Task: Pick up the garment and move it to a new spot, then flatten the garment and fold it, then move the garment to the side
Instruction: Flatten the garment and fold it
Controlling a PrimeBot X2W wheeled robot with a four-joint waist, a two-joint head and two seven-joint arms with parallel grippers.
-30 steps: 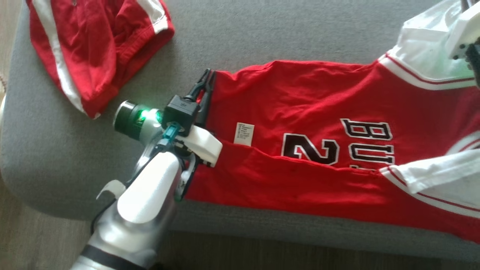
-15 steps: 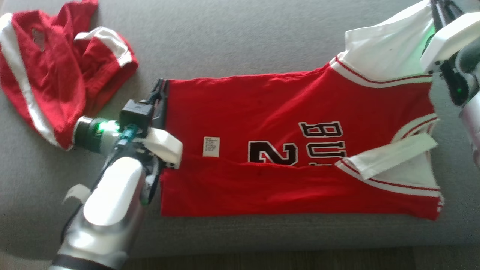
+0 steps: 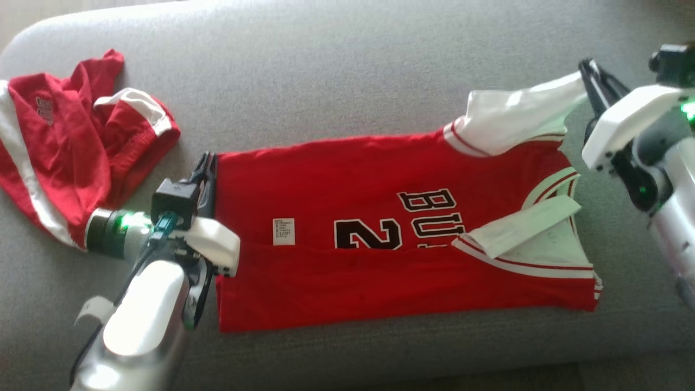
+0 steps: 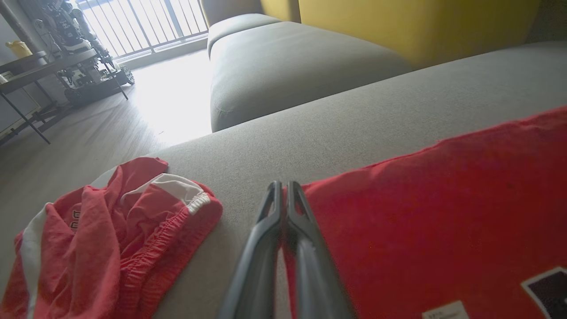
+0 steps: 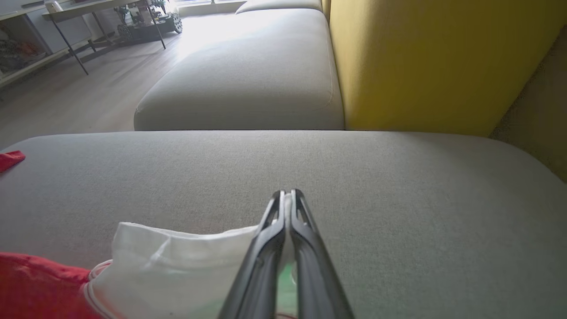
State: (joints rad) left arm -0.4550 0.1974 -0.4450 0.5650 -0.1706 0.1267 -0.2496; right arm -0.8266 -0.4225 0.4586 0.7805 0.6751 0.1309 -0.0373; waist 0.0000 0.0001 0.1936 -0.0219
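Red jersey (image 3: 353, 190) spread flat along the front edge of the sofa cushion (image 3: 326, 81), red shorts (image 3: 65, 163) toward its left end. Hem corner clamped in the closed left tool (image 3: 208, 163); raised white sleeve (image 3: 510, 117) pinched in the closed right tool (image 3: 586, 68).
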